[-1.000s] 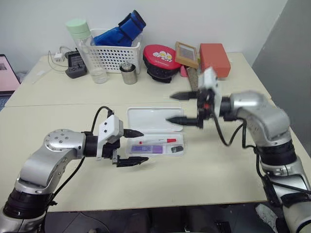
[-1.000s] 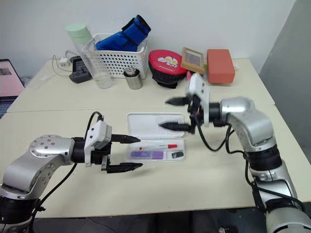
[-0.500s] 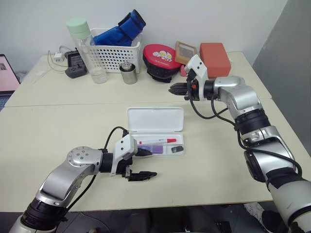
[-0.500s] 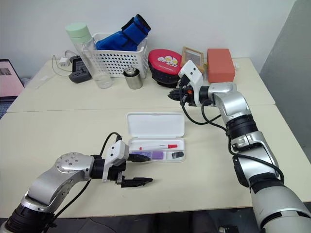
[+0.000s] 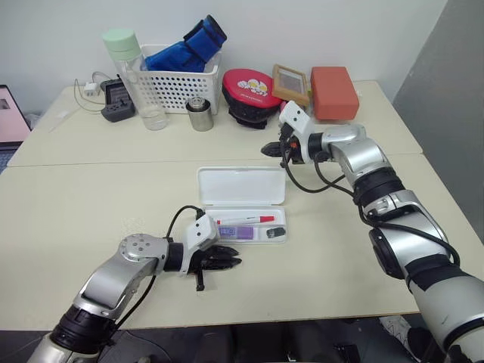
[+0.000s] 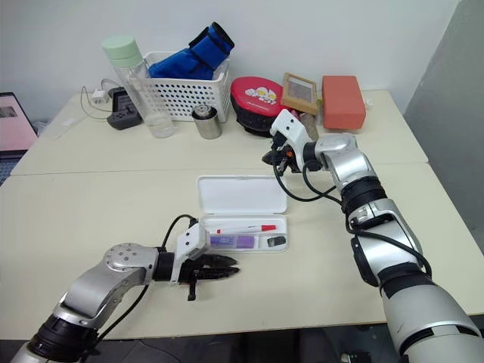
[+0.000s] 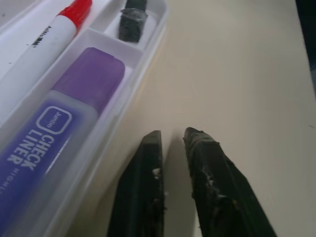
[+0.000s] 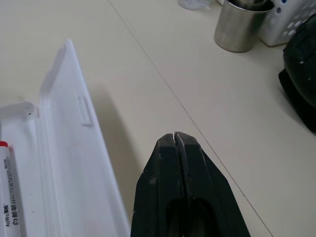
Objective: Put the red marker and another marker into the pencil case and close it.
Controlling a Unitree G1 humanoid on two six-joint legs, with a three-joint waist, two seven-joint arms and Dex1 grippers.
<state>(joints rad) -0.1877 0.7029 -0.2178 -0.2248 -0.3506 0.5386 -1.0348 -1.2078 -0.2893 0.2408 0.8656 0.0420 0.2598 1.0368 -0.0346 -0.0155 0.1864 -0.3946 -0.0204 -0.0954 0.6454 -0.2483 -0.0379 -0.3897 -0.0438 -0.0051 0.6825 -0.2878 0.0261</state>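
The pencil case point(image 5: 243, 206) lies open on the cream table point(image 5: 76, 204), its lid tilted up behind the tray. In the tray, the red marker point(image 5: 246, 220) lies along the far compartment and the purple highlighter point(image 5: 236, 232) in the near one, with a small dark cap point(image 5: 277, 232) beside it toward the right end.

The left gripper point(image 5: 224, 262) sits low over the table just beside the tray's near-left corner, apart from it; its two black fingers point(image 7: 143, 197) are drawn nearly together with a narrow slit between them, holding nothing. In the left wrist view the highlighter and the marker's red cap lie inside the tray wall just beside those fingertips.

The right gripper point(image 5: 268, 150) hangs above the table beyond the open lid, its fingers point(image 8: 180, 187) pressed together and empty; the lid's far edge is near it but not touched.

Along the back of the table stand a white mesh basket point(image 5: 178, 87) holding a blue bundle, a clear bottle with a green cap point(image 5: 134, 76), a steel cup point(image 5: 200, 115), a red round case point(image 5: 251, 89), a framed picture point(image 5: 290, 83) and an orange box point(image 5: 333, 92). A white wall rises behind
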